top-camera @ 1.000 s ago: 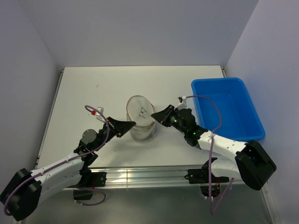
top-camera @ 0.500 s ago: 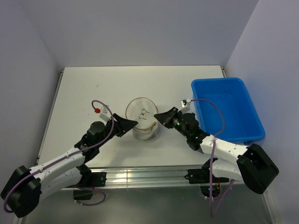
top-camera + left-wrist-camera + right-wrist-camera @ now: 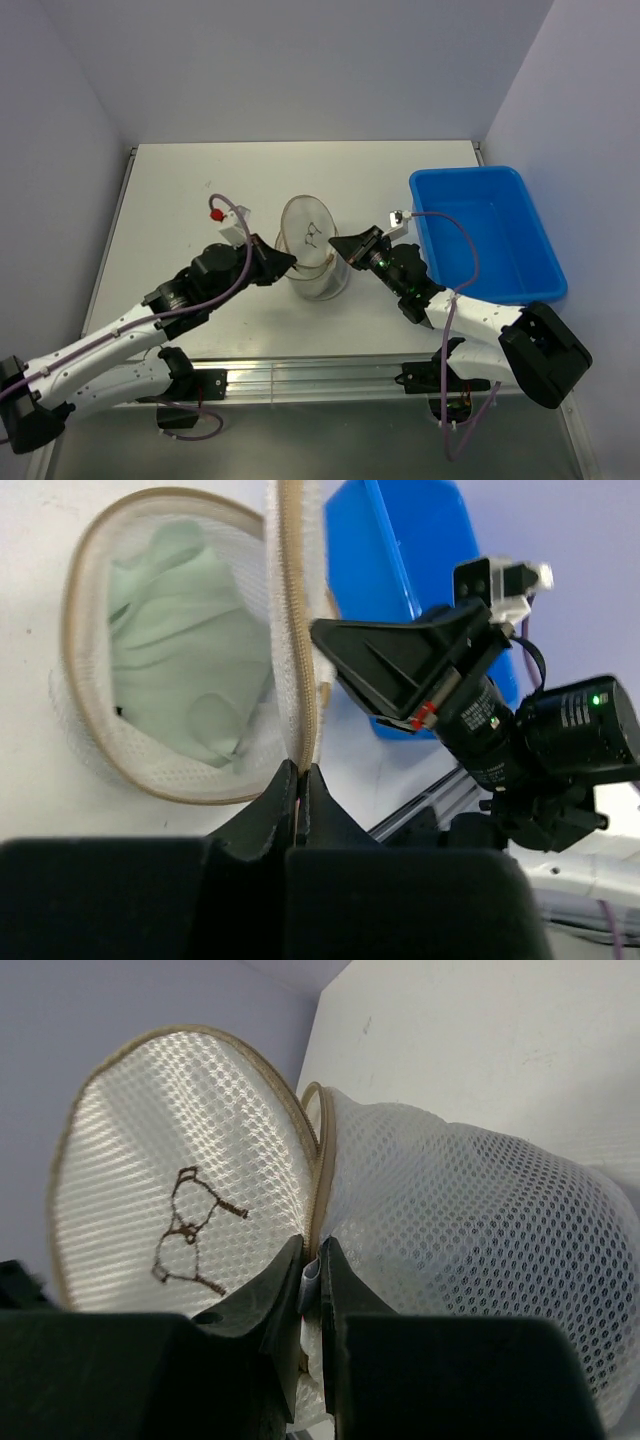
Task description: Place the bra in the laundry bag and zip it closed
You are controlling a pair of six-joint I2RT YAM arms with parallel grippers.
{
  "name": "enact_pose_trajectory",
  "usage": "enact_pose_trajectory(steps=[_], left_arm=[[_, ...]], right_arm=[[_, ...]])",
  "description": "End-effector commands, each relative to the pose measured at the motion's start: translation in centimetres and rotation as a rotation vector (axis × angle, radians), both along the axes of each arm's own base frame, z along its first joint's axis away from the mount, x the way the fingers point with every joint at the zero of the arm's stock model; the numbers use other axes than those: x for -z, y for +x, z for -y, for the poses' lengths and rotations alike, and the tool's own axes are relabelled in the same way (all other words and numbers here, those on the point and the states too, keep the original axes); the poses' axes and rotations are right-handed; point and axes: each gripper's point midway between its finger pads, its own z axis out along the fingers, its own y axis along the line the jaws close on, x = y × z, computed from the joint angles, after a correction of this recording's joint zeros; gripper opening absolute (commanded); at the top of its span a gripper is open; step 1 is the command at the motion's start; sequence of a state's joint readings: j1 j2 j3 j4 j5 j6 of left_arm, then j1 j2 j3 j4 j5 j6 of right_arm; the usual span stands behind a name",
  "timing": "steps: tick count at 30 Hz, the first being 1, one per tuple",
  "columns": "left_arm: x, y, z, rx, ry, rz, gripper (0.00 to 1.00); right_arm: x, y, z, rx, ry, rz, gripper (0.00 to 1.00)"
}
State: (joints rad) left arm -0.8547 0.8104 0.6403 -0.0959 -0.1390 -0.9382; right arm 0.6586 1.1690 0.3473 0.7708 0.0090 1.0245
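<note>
The laundry bag (image 3: 322, 280) sits on the near half of the table (image 3: 200, 180), about midway across, directly between the two arms; its drum-shaped mesh body rests on the table top with the mouth unzipped. The round lid (image 3: 307, 230) is swung up off the mouth and stands tilted up on the near side of the mouth; its small dark mark (image 3: 190, 1230) shows in the top and right wrist views. The drum is short, so its axis runs through the mouth; from the left wrist view the mouth faces the left arm, though how far the axis tips from upright I cannot tell. Inside lies the bra (image 3: 175, 660), a pale green crumple against the mesh floor, wholly within the tan zip rim (image 3: 75, 695).

The left gripper (image 3: 301, 772) comes in from the bag's left; its jaws are pressed together on the edge of the lid's zip tape, which runs straight up out of them. The right gripper (image 3: 310, 1252) comes in from the opposite side; its jaws stand narrow, pinching the seam where lid meets body, with a bit of white fabric between them.

The blue bin (image 3: 520, 290) stands apart, at the right edge of the table.
</note>
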Motion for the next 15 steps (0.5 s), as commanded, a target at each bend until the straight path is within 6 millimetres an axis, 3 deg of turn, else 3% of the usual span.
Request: enact_pose_trajectory(steps=[1, 5, 9, 12, 14, 15], left_arm=[[-2.1, -0.3, 1.6, 0.008, 0.157, 0.099, 0.00], [-1.2, -0.8, 1.9, -0.052, 0.267, 0.078, 0.01], [-0.1, -1.1, -1.1, -0.171, 0.180, 0.030, 0.39], [-0.3, -1.2, -3.0, -0.237, 0.133, 0.027, 0.55], [-0.5, -1.2, -3.5, -0.245, 0.143, 0.037, 0.48], [-1.1, -1.2, -3.5, -0.237, 0.146, 0.053, 0.32]], right_arm=[[-2.5, 0.7, -0.1, 0.023, 0.032, 0.072, 0.00], [-2.2, 0.8, 0.0, 0.027, 0.000, 0.055, 0.00], [-2.2, 0.7, 0.0, 0.025, -0.005, 0.056, 0.00], [-2.1, 0.8, 0.2, 0.030, -0.019, 0.049, 0.00], [-2.0, 0.8, 0.2, 0.033, -0.023, 0.048, 0.00], [-2.0, 0.8, 0.3, 0.038, -0.023, 0.046, 0.00]])
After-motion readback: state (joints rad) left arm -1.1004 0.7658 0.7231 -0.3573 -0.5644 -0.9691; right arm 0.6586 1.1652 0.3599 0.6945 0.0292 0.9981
